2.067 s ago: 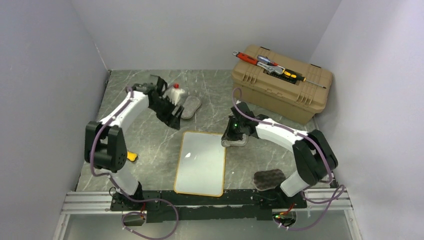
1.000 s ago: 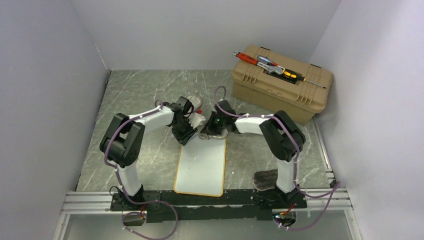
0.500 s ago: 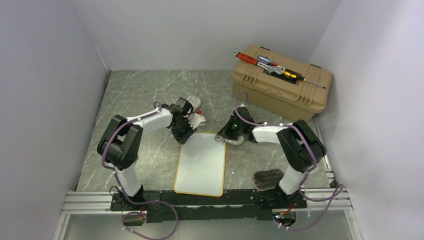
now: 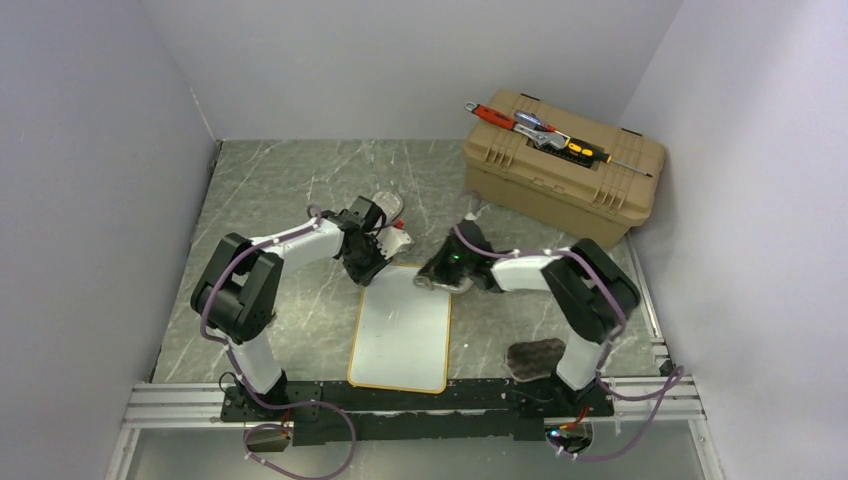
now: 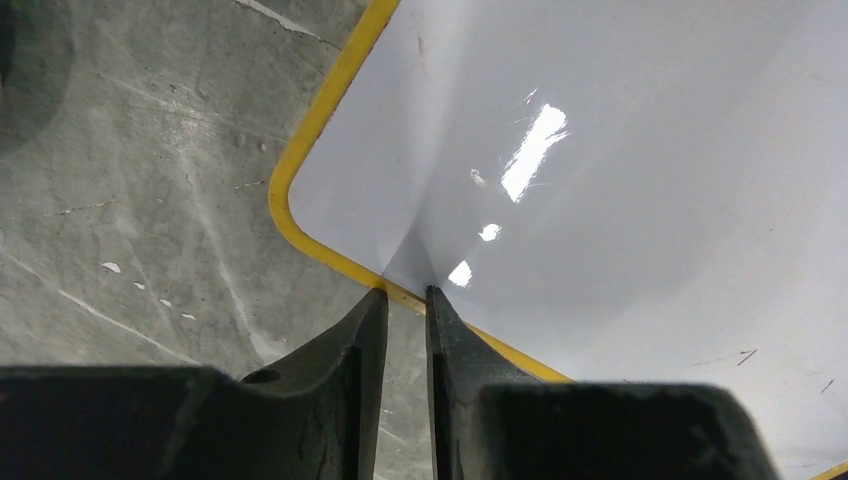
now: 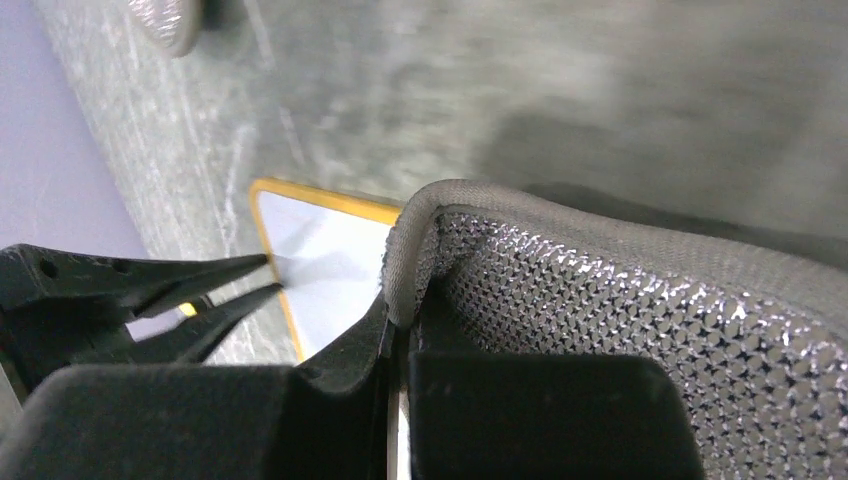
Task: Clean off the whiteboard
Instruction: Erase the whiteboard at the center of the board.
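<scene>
The whiteboard (image 4: 400,330) lies flat mid-table, glossy white in a yellow frame, and its surface looks clean. My left gripper (image 4: 372,272) is at its far left corner. In the left wrist view the gripper (image 5: 405,292) has its tips on the yellow frame of the whiteboard (image 5: 600,150), with a narrow gap and nothing between them. My right gripper (image 4: 437,277) is at the far right corner, shut on a grey mesh sponge (image 4: 447,283). The right wrist view shows that gripper (image 6: 400,310) pinching the sponge's rim (image 6: 620,290) over the whiteboard (image 6: 320,260), facing the left fingers (image 6: 200,275).
A tan toolbox (image 4: 562,165) with hand tools (image 4: 540,130) on its lid stands at the back right. A dark sponge (image 4: 537,357) lies by the right arm's base. A grey pad (image 4: 388,205) sits behind the left wrist.
The left arm came in from the back left to the board's far left corner and its jaws narrowed. The right gripper swept the sponge back and forth along the board's far edge.
</scene>
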